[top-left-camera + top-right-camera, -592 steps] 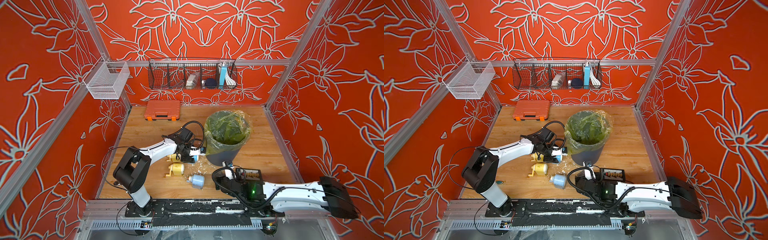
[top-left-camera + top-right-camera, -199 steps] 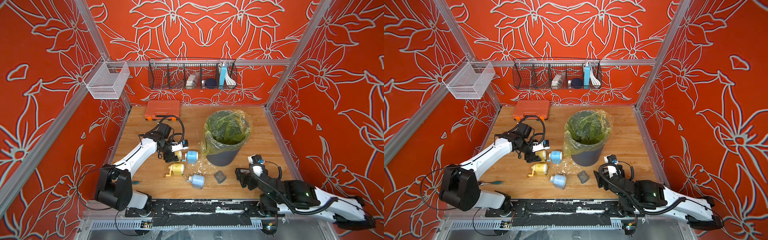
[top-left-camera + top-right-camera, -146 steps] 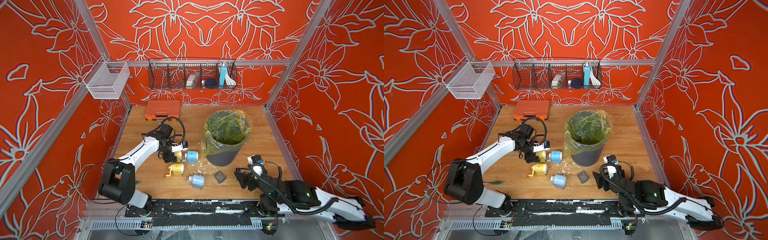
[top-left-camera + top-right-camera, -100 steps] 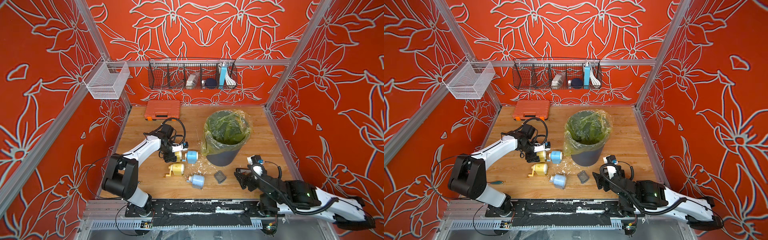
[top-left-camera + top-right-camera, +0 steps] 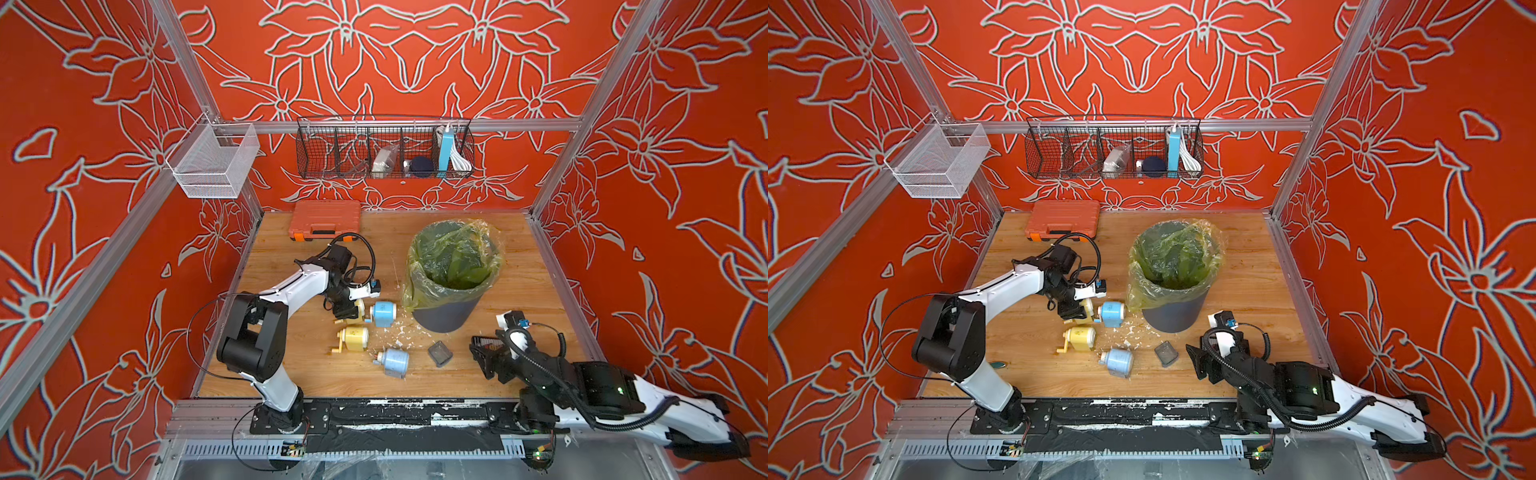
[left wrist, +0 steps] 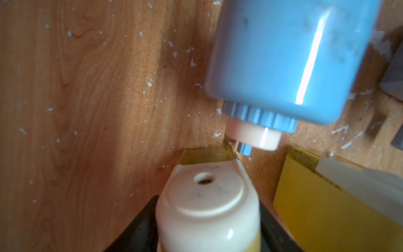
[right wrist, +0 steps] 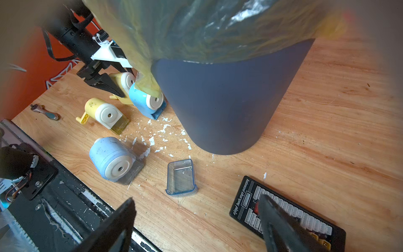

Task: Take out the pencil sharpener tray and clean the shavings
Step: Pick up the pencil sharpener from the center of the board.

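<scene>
Left gripper [image 5: 348,308]: its fingers [image 6: 139,231] were seen still open, closing around the cream sharpener [image 6: 207,213], which stood on the table [image 5: 519,291].
Right gripper [image 7: 196,199]: its jaws were found spread wide with nothing held, poised above the table by the black board [image 7: 283,213].
Tray [image 7: 180,176]: a clear tray was found lying loose on the table, between the pale blue sharpener [image 7: 113,159] and the black board, touching neither.
Shavings [image 7: 162,131]: white flecks were noted scattered over the wood at the foot of the bin [image 7: 218,98].
Blue sharpener [image 5: 383,312]: it was found just beside the cream sharpener, close against the bin.
Yellow sharpener [image 5: 353,336]: it was seen lying on the table, apart from both grippers.
</scene>
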Controlling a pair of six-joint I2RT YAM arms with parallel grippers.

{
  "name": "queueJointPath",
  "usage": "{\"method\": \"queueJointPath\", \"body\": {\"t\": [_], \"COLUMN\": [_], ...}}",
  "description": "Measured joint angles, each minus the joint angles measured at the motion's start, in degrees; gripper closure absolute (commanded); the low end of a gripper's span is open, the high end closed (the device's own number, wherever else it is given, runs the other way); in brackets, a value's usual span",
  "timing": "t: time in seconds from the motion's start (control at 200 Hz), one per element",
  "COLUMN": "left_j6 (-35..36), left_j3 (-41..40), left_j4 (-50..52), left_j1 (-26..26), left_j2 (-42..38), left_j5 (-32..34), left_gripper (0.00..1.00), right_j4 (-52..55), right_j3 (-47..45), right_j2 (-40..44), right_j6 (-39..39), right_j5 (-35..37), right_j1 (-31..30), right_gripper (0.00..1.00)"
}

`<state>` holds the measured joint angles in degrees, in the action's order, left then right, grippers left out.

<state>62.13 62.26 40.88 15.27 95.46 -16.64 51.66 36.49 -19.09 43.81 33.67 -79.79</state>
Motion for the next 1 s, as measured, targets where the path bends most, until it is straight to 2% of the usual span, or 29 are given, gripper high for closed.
{"method": "queueJointPath", "body": {"t": [0.11,0.235,0.36,0.455,0.49,0.661,0.801,0.901,1.001], "left_j6": [-0.61,-1.11,-1.73,-1.66,-1.57,-0.87,-0.5,-1.01,-2.49], "left_j3": [-0.37,-1.18,-2.73,-2.69,-2.32,2.14,6.43,8.0,8.81], "left_j4": [-0.66,-2.51,-3.15,-1.77,-0.74,6.34,13.73,18.12,21.59], "left_j1": [0.44,0.85,0.98,1.01,0.98,0.94,0.92,1.6,4.55], "left_j2": [0.39,-0.09,-2.49,-6.12,-7.78,-17.0,-23.85,-28.33,-31.56], "left_j5": [-0.59,-0.98,-0.98,-0.85,-0.83,-2.27,-7.34,-12.74,-17.68], "left_gripper": [0.67,1.0,1.0,1.0,1.0,1.0,1.0,1.0,1.0], "right_j4": [0.24,0.15,-2.16,-5.09,-6.29,-11.54,-16.72,-22.8,-29.73], "right_j3": [0.0,0.0,0.11,1.77,3.28,13.46,18.67,17.97,15.91], "right_j2": [0.81,1.33,1.29,-0.48,-2.08,-14.67,-24.2,-28.41,-31.58], "right_j6": [-0.04,-1.11,-5.97,-12.41,-15.43,-29.79,-38.27,-41.13,-43.58], "right_j5": [-0.24,-0.61,-0.87,-1.38,-1.84,-5.97,-15.65,-25.18,-32.09], "right_j1": [0.0,0.0,0.0,0.0,0.02,0.85,6.95,13.9,17.09], "right_gripper": [0.11,0.16,0.15,0.07,0.03,0.03,0.03,0.03,0.03]}}
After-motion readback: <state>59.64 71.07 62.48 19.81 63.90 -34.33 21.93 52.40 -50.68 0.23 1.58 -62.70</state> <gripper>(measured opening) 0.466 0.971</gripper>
